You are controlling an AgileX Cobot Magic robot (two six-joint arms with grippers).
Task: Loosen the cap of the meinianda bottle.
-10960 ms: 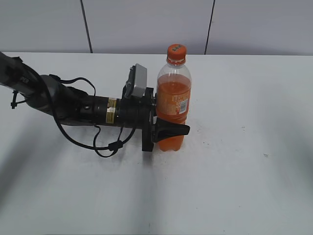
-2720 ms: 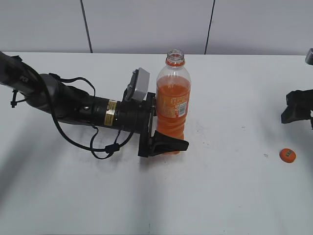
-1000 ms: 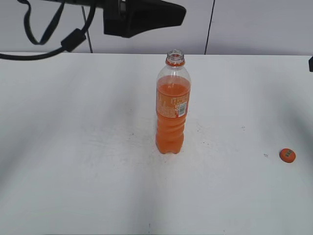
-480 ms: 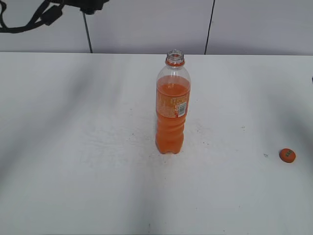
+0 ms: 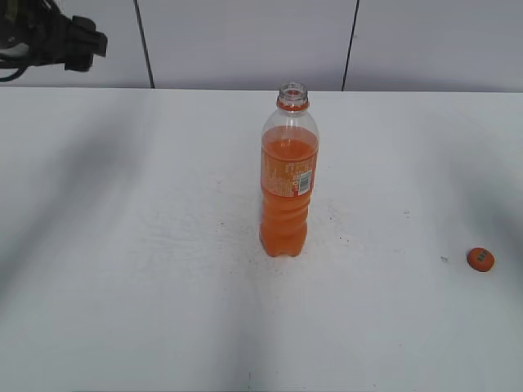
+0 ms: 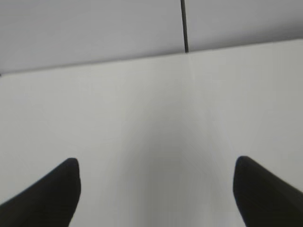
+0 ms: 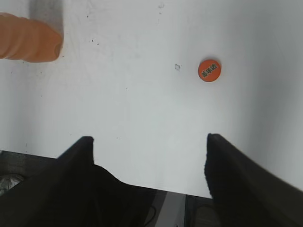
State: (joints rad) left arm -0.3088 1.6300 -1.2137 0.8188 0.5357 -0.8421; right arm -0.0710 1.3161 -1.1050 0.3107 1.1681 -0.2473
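The meinianda bottle (image 5: 288,180) stands upright in the middle of the white table (image 5: 147,286), its mouth open with no cap on it; its orange base also shows in the right wrist view (image 7: 28,38). The small orange cap (image 5: 480,259) lies on the table at the far right, also seen in the right wrist view (image 7: 209,70). My left gripper (image 6: 156,182) is open and empty over bare table; part of the left arm (image 5: 65,37) shows at the top left of the exterior view. My right gripper (image 7: 149,146) is open and empty, high above the table's near edge, short of the cap.
A grey panelled wall (image 5: 245,41) with dark seams runs behind the table. The table's edge (image 7: 156,189) shows low in the right wrist view, with dark floor below it.
The cap came off the bottle and now lies at the far right. The left gripper let go of the bottle, and the left arm rose and withdrew to the top left. The right gripper left the exterior view.
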